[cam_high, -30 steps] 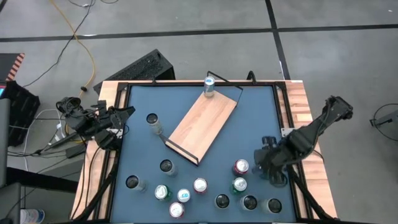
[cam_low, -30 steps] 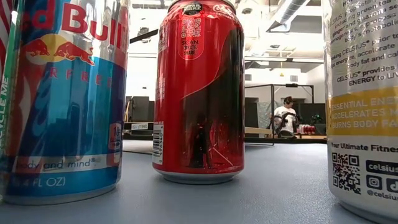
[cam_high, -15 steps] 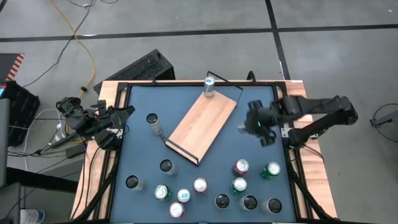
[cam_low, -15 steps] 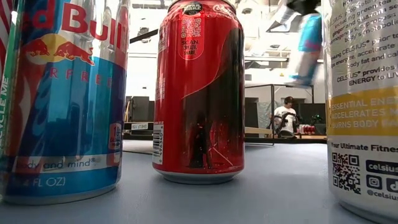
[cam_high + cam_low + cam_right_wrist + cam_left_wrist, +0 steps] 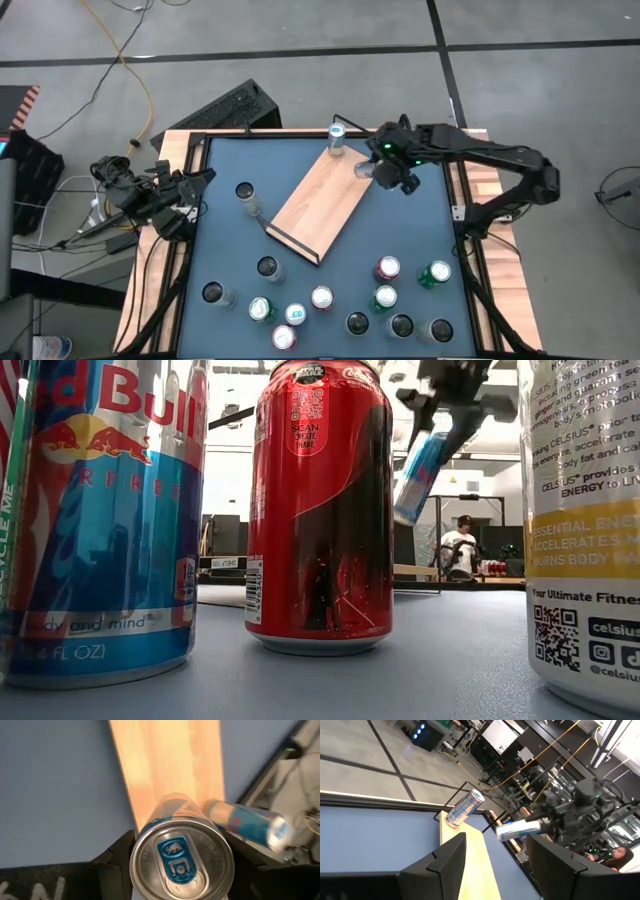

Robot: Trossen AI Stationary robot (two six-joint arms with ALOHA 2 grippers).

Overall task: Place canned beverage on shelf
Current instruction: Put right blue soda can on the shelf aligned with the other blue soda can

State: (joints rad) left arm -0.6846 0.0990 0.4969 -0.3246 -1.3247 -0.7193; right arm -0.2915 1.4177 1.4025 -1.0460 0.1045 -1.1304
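Your right gripper (image 5: pixel 385 170) is squeezed tight on 1 blue can (image 5: pixel 420 477), tilted in the air over the far end of the shelf (image 5: pixel 325 200). Another can (image 5: pixel 336 137) stands there already. Your left gripper (image 5: pixel 195 185) waits, fingers apart, at the table's left edge.

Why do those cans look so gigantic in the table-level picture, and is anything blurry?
Low view: the red can and its neighbours stand right at the lens, so they look huge. The can carried by the right gripper is slightly motion-smeared. Right wrist view: that can's top is sharp, while the shelf beyond is soft.
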